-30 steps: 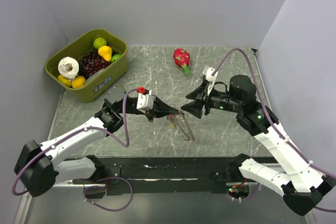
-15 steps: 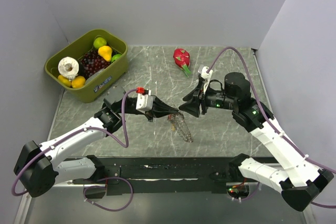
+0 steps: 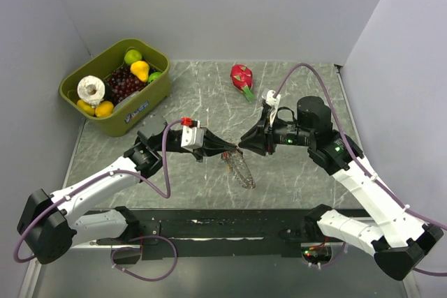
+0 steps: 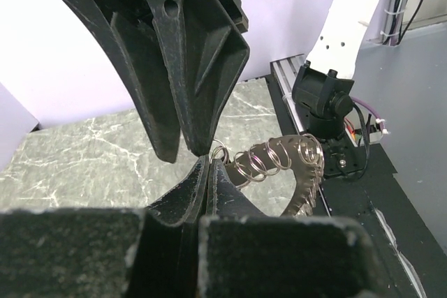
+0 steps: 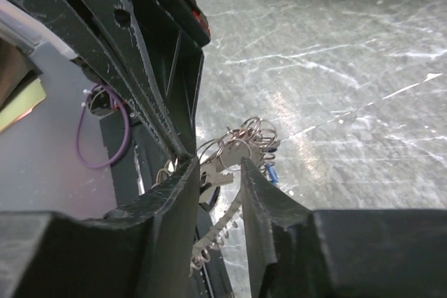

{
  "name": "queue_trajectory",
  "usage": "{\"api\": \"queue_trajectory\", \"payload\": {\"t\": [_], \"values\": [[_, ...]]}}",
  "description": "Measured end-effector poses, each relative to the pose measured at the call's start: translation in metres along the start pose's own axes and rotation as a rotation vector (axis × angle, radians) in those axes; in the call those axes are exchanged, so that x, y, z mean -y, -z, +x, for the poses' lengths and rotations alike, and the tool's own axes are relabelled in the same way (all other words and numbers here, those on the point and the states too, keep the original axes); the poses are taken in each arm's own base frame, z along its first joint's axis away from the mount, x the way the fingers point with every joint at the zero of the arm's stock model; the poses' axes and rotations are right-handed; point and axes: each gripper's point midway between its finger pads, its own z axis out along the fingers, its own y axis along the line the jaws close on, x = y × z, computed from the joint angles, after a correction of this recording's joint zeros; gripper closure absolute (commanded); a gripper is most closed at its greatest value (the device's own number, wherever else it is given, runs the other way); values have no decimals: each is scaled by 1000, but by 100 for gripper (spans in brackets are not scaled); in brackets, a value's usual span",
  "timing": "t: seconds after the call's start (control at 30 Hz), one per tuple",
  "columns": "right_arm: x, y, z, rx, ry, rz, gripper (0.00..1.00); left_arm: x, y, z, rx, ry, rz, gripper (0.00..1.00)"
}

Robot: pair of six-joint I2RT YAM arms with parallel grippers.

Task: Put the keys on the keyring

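Note:
My left gripper (image 3: 233,149) is shut on the top of the keyring (image 3: 242,169), a large hoop with a coiled rim that hangs below it over the table. In the left wrist view the shut gripper (image 4: 208,163) pinches the hoop's end and the coils (image 4: 281,161) curve right and down. My right gripper (image 3: 244,144) is open, tip to tip with the left one. In the right wrist view the open gripper (image 5: 215,172) straddles a silver key (image 5: 222,175) hanging on the hoop (image 5: 246,136). A blue key head (image 5: 271,172) hangs just beyond.
A green bin (image 3: 143,106) of fruit stands at the back left. A pink dragon fruit (image 3: 242,76) lies at the back centre. A black rail (image 3: 223,227) runs along the near edge between the arm bases.
My right gripper has moved left and closed in on the left gripper's tips. The hoop has swung slightly left. The left arm has barely moved.

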Motion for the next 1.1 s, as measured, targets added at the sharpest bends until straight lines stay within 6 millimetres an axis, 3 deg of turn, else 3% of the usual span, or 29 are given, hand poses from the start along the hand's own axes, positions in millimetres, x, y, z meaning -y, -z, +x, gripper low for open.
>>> {"api": "queue_trajectory", "payload": {"t": [0.2, 0.57, 1.1], "values": [[-2, -4, 7, -27, -23, -33, 82, 0, 2, 2, -15, 5, -8, 99], [-5, -4, 13, -52, -47, -46, 100, -2, 4, -3, -11, -19, -29, 99], [-5, -3, 13, -51, -46, -45, 100, -2, 6, -8, -4, -33, -38, 99]]}}
